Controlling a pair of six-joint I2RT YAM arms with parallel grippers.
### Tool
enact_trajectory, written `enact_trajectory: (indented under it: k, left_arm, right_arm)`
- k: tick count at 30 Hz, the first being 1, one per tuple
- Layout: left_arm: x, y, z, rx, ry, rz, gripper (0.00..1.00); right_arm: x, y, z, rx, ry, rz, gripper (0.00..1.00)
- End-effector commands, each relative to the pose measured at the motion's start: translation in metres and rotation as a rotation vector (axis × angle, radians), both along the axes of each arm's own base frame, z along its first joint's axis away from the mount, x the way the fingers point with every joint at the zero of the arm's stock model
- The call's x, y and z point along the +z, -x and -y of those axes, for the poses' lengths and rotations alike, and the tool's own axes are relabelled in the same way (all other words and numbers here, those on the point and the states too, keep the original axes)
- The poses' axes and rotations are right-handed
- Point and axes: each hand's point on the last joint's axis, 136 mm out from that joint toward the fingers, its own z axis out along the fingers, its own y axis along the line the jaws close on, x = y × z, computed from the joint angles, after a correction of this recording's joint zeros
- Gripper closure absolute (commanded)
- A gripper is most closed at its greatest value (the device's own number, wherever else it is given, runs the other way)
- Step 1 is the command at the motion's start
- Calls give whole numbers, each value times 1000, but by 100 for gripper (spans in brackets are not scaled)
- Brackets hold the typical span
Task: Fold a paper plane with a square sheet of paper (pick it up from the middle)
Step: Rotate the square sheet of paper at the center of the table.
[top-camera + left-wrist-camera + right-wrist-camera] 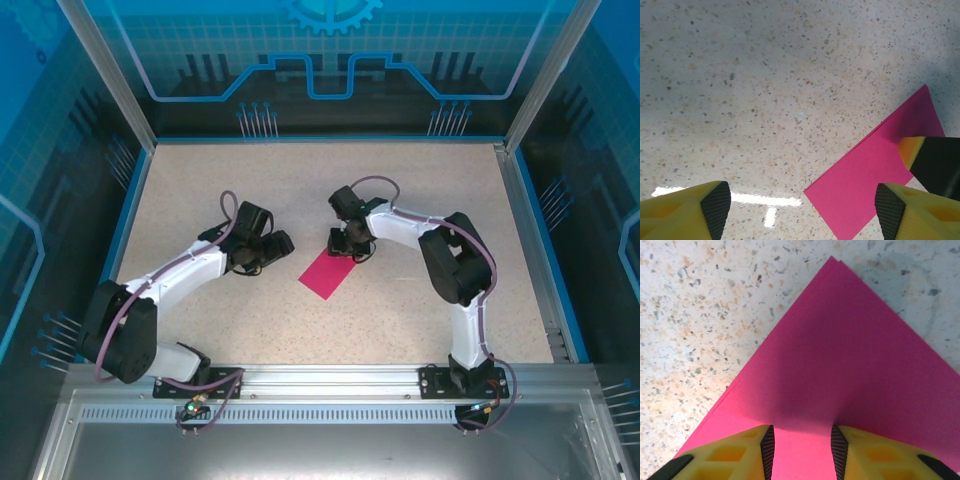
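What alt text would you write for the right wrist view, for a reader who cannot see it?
A magenta-pink sheet of paper, folded so that two layered edges show, lies flat on a speckled table, one corner pointing away from the camera. At the bottom edge, the right gripper stands over the paper, its two yellow fingers slightly apart.

One sheet of paper (327,271) lies near the middle of the one tabletop (200,190). Two grippers are near it: one left gripper (802,210), one right gripper (803,452), four yellow fingers (730,460) altogether.
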Motion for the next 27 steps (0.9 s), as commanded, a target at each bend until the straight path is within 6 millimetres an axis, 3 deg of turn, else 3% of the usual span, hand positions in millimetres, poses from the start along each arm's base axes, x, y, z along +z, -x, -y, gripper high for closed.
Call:
enact_trajectory:
  k: [1, 8, 13, 17, 19, 23, 27]
  left_arm:
    - [-1, 6, -10, 29, -14, -13, 20]
    - [-4, 8, -11, 38, -3, -28, 18]
    - [-5, 12, -16, 64, 11, -32, 14]
    - [-7, 16, -16, 65, 32, -37, 10]
    - [-8, 19, -14, 63, 45, -45, 6]
    - [-11, 22, -10, 59, 78, -56, 1]
    - [-14, 24, -5, 55, 104, -76, 2]
  right_arm:
    - [-24, 22, -12, 111, 31, -63, 62]
    - [-31, 44, -52, 414, -58, -44, 62]
    - [-3, 43, -77, 515, -181, 28, 62]
    - [38, 25, -74, 415, -188, 110, 60]
    - [47, 18, -66, 330, -148, 130, 58]
    - [35, 9, -37, 165, 12, 102, 55]
    - [20, 3, -24, 85, 110, 69, 51]
